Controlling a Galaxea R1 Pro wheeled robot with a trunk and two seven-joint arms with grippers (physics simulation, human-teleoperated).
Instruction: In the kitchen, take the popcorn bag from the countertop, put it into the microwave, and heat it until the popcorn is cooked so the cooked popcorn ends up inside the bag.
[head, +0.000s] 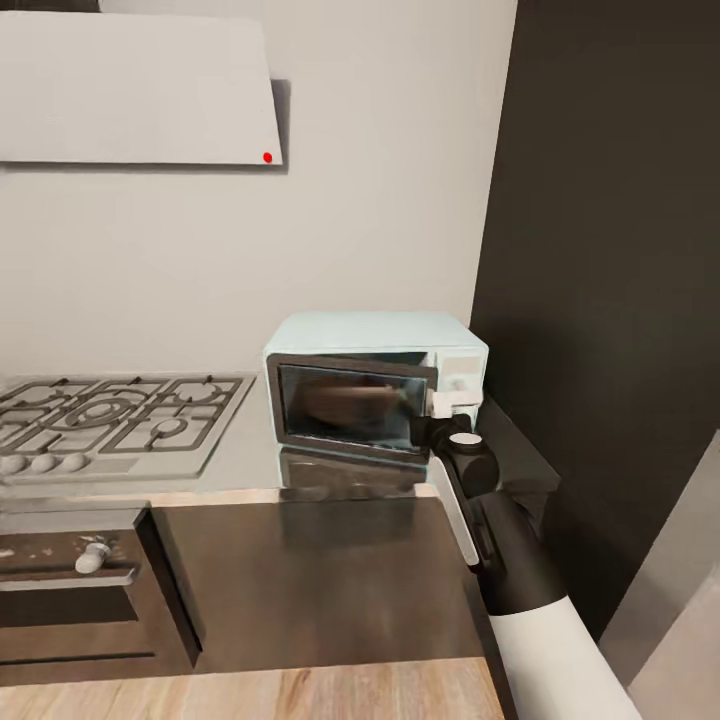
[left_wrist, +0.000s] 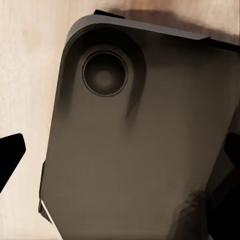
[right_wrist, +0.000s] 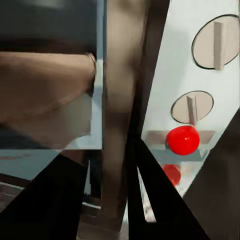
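- The microwave (head: 375, 385) is a small pale blue box. It sits on the shiny grey counter (head: 250, 450), in the corner next to a tall dark cabinet (head: 610, 300).
- Its dark glass door is slightly open. A brown shape shows behind the glass. That is the popcorn bag (head: 345, 405), inside the microwave.
- The right arm reaches up near the white panel on the microwave's right side. The right fingers (head: 443, 403) are at the door's right edge.
- In the right wrist view, the dark fingers (right_wrist: 160, 200) are on either side of the door's edge. Two round knobs (right_wrist: 192, 106) and a red button (right_wrist: 182, 139) are on the panel. The tan bag (right_wrist: 47, 95) shows behind the glass beside them.
- The right fingers are apart.
- The left wrist view shows a big dark grey robot part (left_wrist: 140, 140) over pale wood floor. I cannot tell how the left fingers are set.
- A steel gas hob (head: 110, 420) lies left of the microwave. A flat grey hood (head: 135, 90) with a red dot hangs above it.
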